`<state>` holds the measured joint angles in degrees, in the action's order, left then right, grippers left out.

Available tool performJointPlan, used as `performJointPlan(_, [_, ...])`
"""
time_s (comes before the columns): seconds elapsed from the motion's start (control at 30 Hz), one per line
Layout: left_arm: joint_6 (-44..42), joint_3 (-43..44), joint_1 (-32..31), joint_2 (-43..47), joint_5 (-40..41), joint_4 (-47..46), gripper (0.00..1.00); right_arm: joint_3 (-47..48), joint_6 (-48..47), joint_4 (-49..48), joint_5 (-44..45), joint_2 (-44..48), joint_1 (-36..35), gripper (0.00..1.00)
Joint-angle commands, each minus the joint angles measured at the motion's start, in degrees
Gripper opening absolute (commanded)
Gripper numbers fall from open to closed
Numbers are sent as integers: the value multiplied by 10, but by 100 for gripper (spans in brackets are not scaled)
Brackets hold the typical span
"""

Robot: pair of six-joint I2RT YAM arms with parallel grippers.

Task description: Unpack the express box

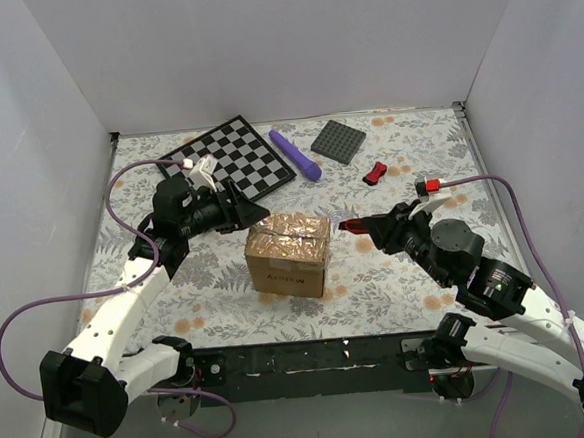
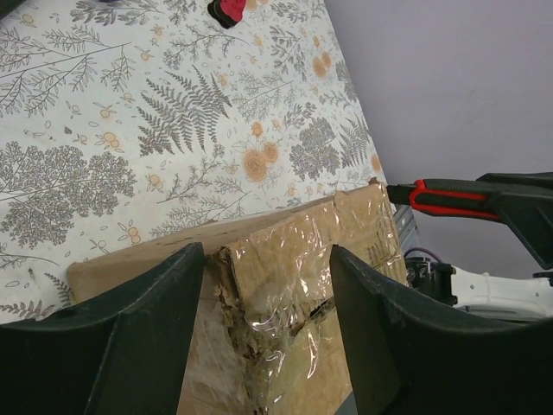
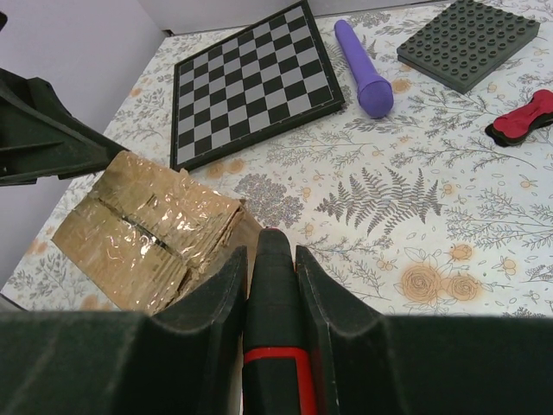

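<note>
In the middle of the table (image 1: pixel 406 271) sits the express box (image 1: pixel 288 251). The left end effector (image 1: pixel 257 213), wide around its top corner, should hold it steady while the right end effector (image 1: pixel 381 225), pinching a red-and-black tool (image 3: pixel 273 281), slits the tape (image 3: pixel 160 216).

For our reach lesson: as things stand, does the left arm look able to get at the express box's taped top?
Probably yes. The left arm has its jaws open astride the express box's top edge, with that edge between them. The right arm's red-and-black tool points in from the opposite side, clear of them.
</note>
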<state>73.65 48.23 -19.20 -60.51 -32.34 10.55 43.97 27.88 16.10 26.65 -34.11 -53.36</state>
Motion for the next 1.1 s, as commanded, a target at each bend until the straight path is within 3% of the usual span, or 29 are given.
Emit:
performJointPlan(0.0, [-30, -5, -1, 7, -32, 32, 55, 12, -3, -37, 5, 9, 0, 1])
performJointPlan(0.27, [-30, -13, -1, -12, -55, 19, 34, 13, 8, -30, 2, 14, 0, 1])
performJointPlan(0.3, [-31, -12, -1, -13, -56, 20, 34, 15, 8, -29, 4, 14, 0, 1])
performJointPlan(0.43, [-39, -9, 0, -18, -53, 33, 55, 17, 7, -26, 9, 16, 0, 1])
performJointPlan(0.53, [-49, -9, -1, -19, -55, 40, 57, 18, 3, -24, 13, 17, 1, 1])
performJointPlan(0.67, [-55, -12, -1, -29, -70, 40, 38, 17, 0, -23, 16, 15, 0, 1])
performJointPlan(0.7, [-54, -15, -1, -31, -72, 39, 29, 17, -1, -23, 19, 16, 0, 1])
performJointPlan(0.93, [-41, -25, -1, -26, -80, 17, 0, 14, -3, -19, 26, 19, 0, 1])
performJointPlan(1.07, [-25, -29, 0, -15, -81, 1, 0, 14, -1, -24, 26, 22, 0, 1])
